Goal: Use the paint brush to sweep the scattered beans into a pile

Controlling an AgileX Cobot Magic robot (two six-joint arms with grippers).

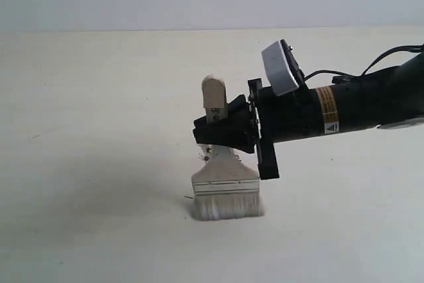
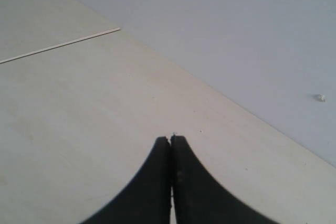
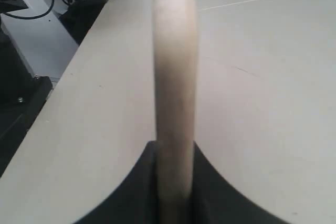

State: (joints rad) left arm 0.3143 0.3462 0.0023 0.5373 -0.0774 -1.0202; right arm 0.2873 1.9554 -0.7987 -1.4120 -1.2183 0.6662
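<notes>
- nearest: brush is held upright, bristles pressed flat on the tabletop and slightly splayed at the tips.
- ferrule sits just above the bristles; no beans are seen in front of the brush.
- just behind the ferrule's left edge, a few dark specks are seen, probably beans; too small and too hidden to be counted. no pile can be made out; if one exists it is masked by the brush head.
- above: right pincer is clamped on the handle about midway, handle end sticking up past the jaws. this is confirmed in the right wrist view, where the handle runs straight out between the closed jaws.
- left pincer is pressed together, empty, over bare tabletop, away from the work; it is not caught in the exterior view.
- farthest: plain wall, nothing of the task there.

step judged: a sweep stroke is in hand, bristles in contact.

next move, as judged: the brush is to be dragged across the tabletop towards the specks, with light downward pressure so beans are pushed and not rolled under the bristles. the grip is to be kept firm so the handle is not twisted.
</notes>
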